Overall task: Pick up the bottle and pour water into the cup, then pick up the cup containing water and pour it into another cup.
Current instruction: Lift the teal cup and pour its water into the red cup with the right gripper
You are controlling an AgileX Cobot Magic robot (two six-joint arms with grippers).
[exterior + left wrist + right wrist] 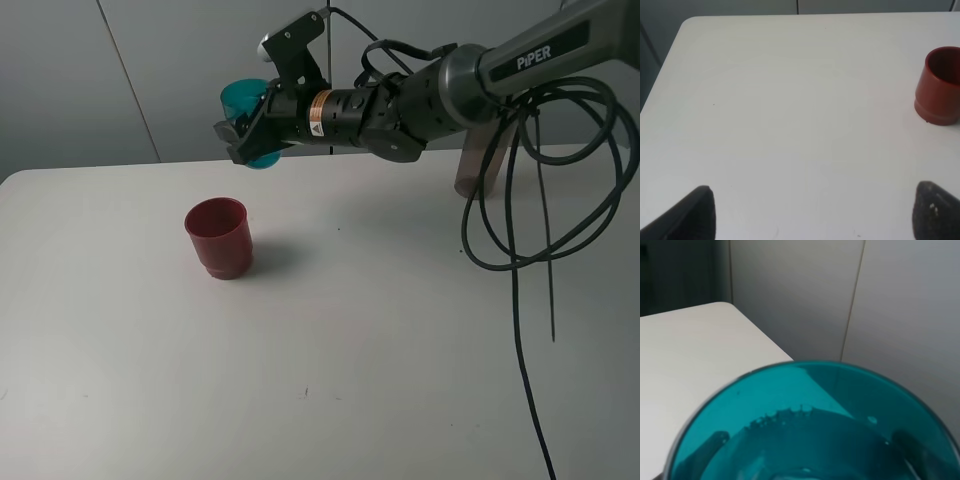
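My right gripper (246, 133) is shut on the teal translucent cup (243, 101) and holds it in the air, above and a little behind the red cup (219, 237). The right wrist view looks into the teal cup (805, 415), where water with small bubbles shows. The red cup stands upright on the white table and also appears in the left wrist view (940, 87). The smoky brown bottle (468, 175) stands at the back right, mostly hidden behind the right arm and its cables. My left gripper (817, 212) is open over bare table, left of the red cup.
The white table (330, 380) fills the view, with a grey wall behind its far edge. Black cables (515, 250) loop down from the right arm over the table's right side.
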